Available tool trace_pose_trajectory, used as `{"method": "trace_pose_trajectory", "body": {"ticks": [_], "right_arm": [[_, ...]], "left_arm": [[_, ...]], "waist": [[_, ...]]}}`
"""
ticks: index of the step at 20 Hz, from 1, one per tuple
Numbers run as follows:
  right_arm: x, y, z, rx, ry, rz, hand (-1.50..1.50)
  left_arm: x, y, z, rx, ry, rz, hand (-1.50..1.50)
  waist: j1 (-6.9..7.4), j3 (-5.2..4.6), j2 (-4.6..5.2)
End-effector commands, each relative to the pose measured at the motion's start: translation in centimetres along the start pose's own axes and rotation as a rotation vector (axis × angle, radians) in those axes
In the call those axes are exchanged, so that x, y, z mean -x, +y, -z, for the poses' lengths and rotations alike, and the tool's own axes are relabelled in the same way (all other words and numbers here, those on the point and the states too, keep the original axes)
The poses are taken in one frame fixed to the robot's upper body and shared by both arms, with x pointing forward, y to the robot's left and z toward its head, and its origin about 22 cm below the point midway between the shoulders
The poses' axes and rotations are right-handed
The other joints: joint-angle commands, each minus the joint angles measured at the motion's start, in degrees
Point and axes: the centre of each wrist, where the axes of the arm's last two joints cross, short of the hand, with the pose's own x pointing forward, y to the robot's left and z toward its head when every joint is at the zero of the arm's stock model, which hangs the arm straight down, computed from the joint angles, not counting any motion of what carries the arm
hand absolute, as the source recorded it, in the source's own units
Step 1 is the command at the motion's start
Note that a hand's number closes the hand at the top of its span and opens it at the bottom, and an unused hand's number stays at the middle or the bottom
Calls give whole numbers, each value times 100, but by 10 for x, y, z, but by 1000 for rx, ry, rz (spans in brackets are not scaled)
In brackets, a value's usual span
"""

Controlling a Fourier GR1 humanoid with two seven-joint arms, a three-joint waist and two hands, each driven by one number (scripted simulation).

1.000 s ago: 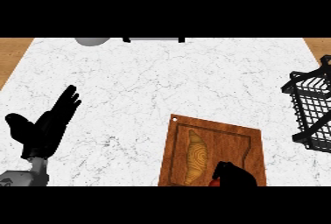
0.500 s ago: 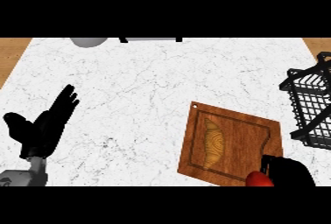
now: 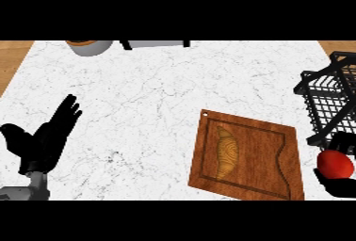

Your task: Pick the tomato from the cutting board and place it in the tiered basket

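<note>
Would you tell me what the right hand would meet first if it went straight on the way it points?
Probably the black wire tiered basket, directly beyond the right hand holding the red tomato; depth is unclear, so it might pass over the rim.

There is only one view. It looks from up high, at the robot's head, steeply down onto the white tabletop (image 3: 139,94). The tabletop's far edge runs near the top of the frame. The tiered basket (image 3: 332,101) is cut off by the right edge. The left hand (image 3: 43,141) shows at the lower left. The right hand (image 3: 341,187), curled round the tomato (image 3: 335,164), is half cut off at the lower right.
</note>
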Motion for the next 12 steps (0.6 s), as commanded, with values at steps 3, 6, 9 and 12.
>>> {"method": "trace_pose_trajectory", "body": {"ticks": [3, 6, 9, 12], "right_arm": [[29, -48, 15, 260, -160, 252, 150], [54, -68, 21, 290, -231, 330, 150], [82, -87, 19, 300, -315, 417, 150], [124, -110, 15, 278, -367, 465, 150]], "left_arm": [[7, 4, -4, -9, 19, -5, 0], [6, 4, -4, -7, 13, -4, 0], [3, 6, -5, -26, 7, -7, 0], [1, 9, -7, -15, -11, 9, 0]], "waist": [[-133, 9, -70], [-71, -10, -2], [-115, -25, -25], [-5, -48, 32]]}}
